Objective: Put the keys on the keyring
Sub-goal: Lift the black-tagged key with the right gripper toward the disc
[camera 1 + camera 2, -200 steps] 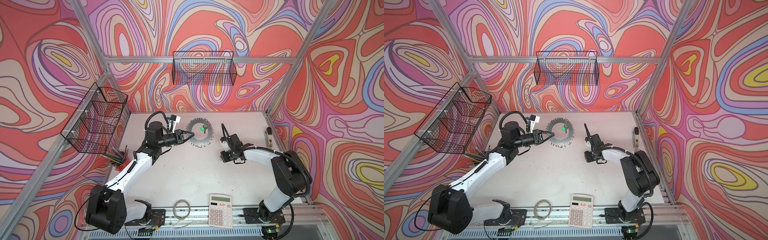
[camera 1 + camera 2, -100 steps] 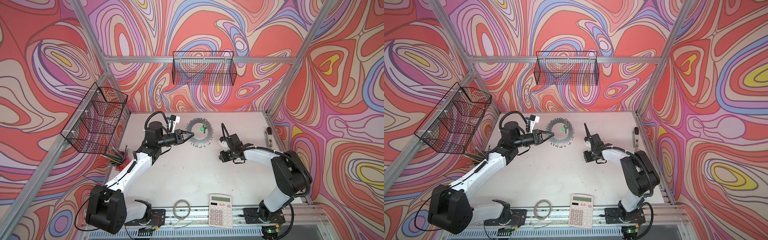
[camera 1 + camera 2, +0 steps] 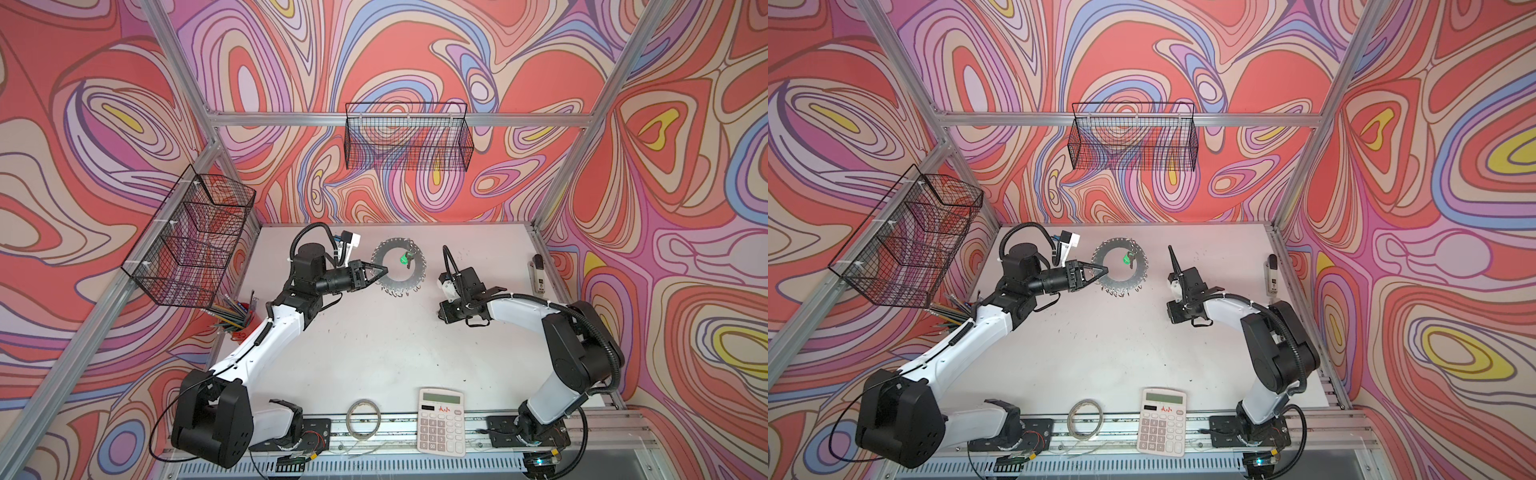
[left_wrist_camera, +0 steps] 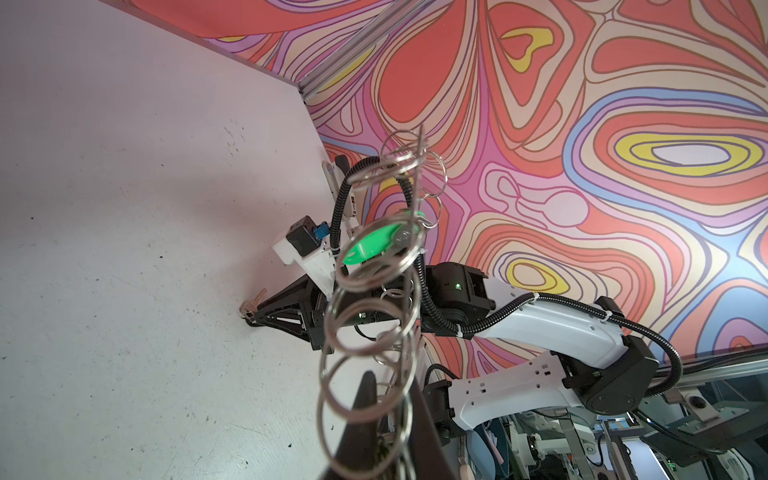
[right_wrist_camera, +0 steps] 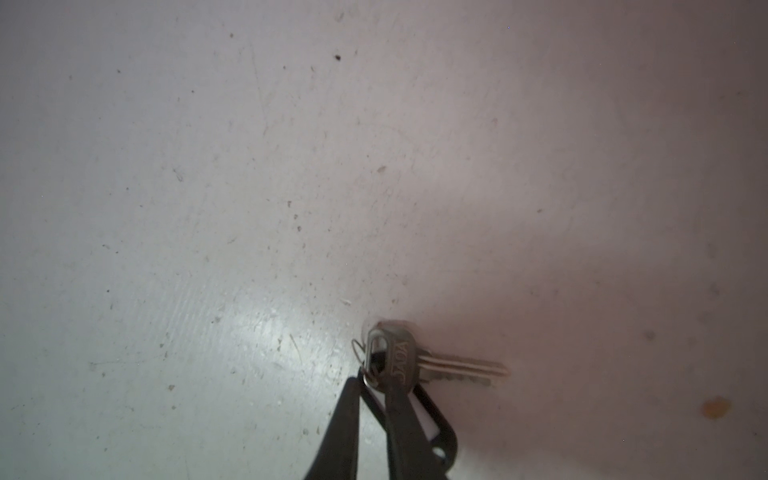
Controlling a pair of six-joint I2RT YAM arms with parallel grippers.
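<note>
The keyring (image 3: 398,283), a flat silver disc edged with wire loops, is tilted up off the table at the back. My left gripper (image 3: 383,272) is shut on its left rim. In the left wrist view the loops (image 4: 368,332) run edge-on between the dark fingers (image 4: 365,395). One key with a green tag (image 3: 404,259) (image 4: 365,247) hangs on the ring. The other key (image 5: 401,357), with a black tag (image 5: 434,419), lies on the table. My right gripper (image 5: 374,376) points down at it, its tips a narrow gap apart around the key's small ring. That gripper (image 3: 444,314) hides the key in both top views.
A calculator (image 3: 441,422) and a translucent tape roll (image 3: 364,419) lie at the front edge. Pencils (image 3: 232,318) stick out at the left wall under a wire basket (image 3: 187,237). A small white device (image 3: 538,274) lies by the right wall.
The right gripper has shifted very slightly to the left over the key. The left arm and the keyring have stayed where they were.
</note>
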